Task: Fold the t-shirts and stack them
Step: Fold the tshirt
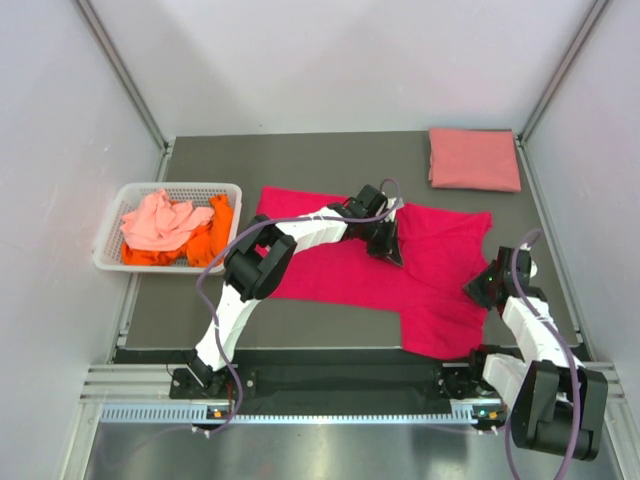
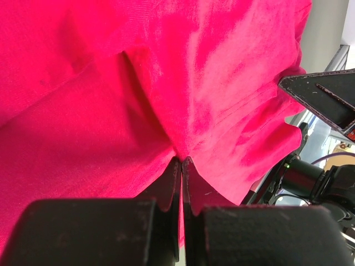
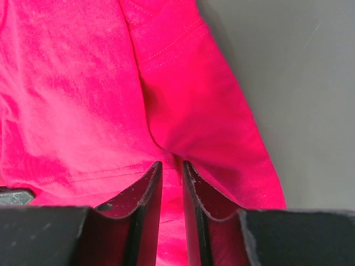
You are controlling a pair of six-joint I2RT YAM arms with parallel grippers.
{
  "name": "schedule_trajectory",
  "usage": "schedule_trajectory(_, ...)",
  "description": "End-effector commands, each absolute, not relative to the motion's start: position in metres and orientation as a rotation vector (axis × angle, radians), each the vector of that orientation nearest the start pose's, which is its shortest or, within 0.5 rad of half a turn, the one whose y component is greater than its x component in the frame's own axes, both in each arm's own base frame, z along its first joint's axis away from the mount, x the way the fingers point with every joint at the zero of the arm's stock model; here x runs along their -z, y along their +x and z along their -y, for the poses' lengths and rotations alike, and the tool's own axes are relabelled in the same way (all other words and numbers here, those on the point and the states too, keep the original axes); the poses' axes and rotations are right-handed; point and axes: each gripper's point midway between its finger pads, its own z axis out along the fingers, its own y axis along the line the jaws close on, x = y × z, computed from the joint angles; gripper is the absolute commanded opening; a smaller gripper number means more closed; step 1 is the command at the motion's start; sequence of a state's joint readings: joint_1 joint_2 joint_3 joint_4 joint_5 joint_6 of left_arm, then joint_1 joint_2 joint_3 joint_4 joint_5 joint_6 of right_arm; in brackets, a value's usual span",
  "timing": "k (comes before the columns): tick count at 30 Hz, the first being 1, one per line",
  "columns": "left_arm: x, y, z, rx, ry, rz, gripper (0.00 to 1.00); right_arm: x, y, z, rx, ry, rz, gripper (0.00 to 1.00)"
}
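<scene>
1. Magenta shirt (image 1: 440, 255): soft matt knit, spread mostly flat across the middle of the grey table (image 1: 320, 160), with one sleeve-like flap toward the near edge.
2. Left gripper (image 2: 182, 160): jaws fully closed on a pinch of the shirt's middle. Cloth puckers at the tips, apparently to raise a fold line.
3. Right gripper (image 3: 172, 163): jaws narrow, but still slightly open over the cloth near the shirt's right edge, likely about to grip the fold's other end.
4. Salmon shirt (image 1: 474, 160): neat folded rectangle in the far right corner, probably the base of the stack.
5. Basket (image 1: 165, 187): white slotted plastic, holding a crumpled coral shirt (image 1: 155, 222) and orange shirt (image 1: 215, 235).
</scene>
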State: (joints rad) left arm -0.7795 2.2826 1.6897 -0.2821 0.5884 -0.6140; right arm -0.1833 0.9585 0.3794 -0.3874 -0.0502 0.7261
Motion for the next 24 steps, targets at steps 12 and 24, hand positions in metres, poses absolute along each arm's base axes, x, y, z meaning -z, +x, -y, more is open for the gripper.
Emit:
schedule_trajectory(12,-0.063,0.301,0.467,1.322,0.539,-2.597,0.0,-0.017,0.232,0.006,-0.256,1.102,-2.271,0.11)
schedule_trajectory(24,-0.063,0.308,0.47,1.291,0.506,-2.618,0.0,-0.057,0.24,0.013,-0.244,1.074,-2.163,0.0)
